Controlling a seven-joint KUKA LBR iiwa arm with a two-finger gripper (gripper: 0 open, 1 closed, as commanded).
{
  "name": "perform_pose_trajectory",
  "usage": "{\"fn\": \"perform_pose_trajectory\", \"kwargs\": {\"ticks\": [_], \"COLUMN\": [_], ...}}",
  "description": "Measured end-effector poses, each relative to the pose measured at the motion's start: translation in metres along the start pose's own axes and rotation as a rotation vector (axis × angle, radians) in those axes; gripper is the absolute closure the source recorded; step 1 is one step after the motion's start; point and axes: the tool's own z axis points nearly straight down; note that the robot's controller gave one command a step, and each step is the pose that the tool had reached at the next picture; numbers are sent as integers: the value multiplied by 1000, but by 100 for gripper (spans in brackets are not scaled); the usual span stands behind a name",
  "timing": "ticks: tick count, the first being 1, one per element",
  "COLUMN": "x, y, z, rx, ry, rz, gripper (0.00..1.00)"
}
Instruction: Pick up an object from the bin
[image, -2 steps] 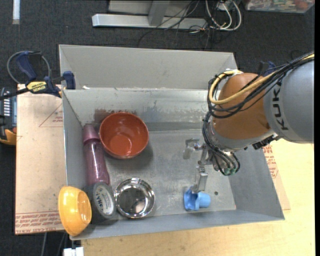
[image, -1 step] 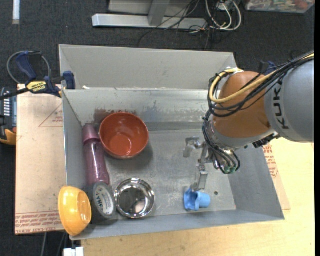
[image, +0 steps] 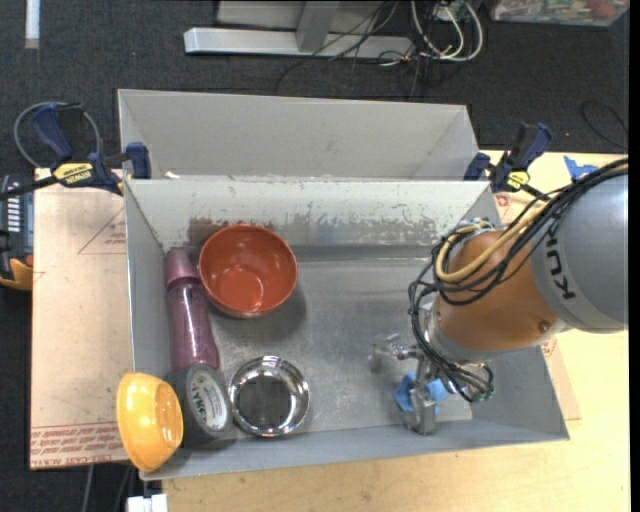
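Observation:
My gripper is low over the bin floor near the front right corner, under the orange wrist cover. A small blue piece shows at its left side; I cannot tell whether it is a loose thing or part of the gripper. The nearest clear loose thing is a shiny round metal bowl, well to the left at the bin's front. Beside that bowl stands a grey tape roll.
An orange-red bowl sits at the back left, with a purple bottle lying along the left wall. A yellow cup rests in the front left corner. Bare floor lies between the bowls and the gripper.

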Motion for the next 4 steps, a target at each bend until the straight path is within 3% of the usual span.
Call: {"fn": "perform_pose_trajectory", "kwargs": {"ticks": [1,2,3,4], "x": [5,15,6,18], "y": [11,-18,-23,-27], "z": [-53,-31,2,2], "rx": [-4,-3,-5,-2], "ry": [16,5,1,-4], "rz": [109,38,-367,-369], "gripper": [0,0,0,100]}}
